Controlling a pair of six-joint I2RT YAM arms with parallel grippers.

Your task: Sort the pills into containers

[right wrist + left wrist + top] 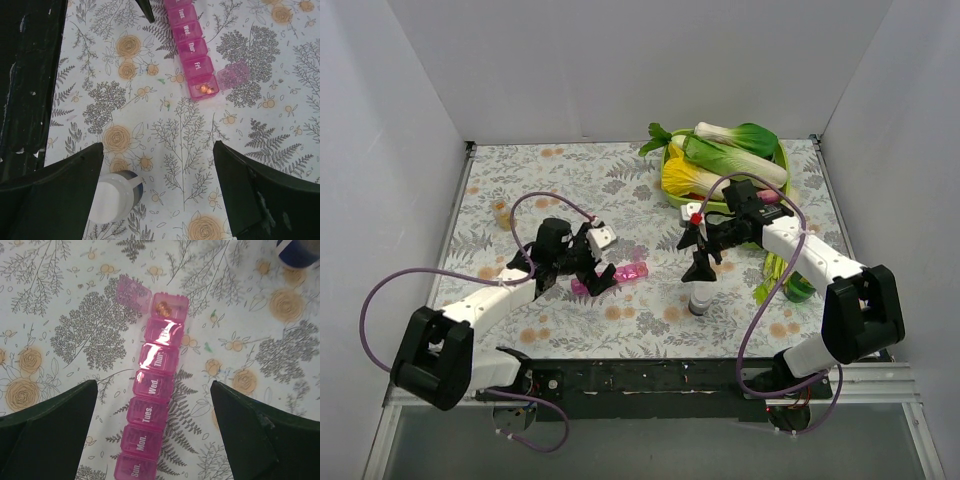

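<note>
The left gripper [152,386] hangs spread above the organiser [149,412], the right gripper [157,146] spread near a white-capped bottle [114,196]. The organiser's end compartment is open, orange pills [162,309] inside

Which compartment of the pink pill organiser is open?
The end compartment beside "Fri.": its lid is flipped aside and orange pills lie inside. The other six compartments have their lids shut.

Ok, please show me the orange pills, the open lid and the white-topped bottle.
orange pills [203,89]: right wrist view, on one of the pills.
open lid [134,294]: left wrist view, middle of the flipped-back pink flap.
white-topped bottle [112,196]: right wrist view, centre of its white top.
</note>
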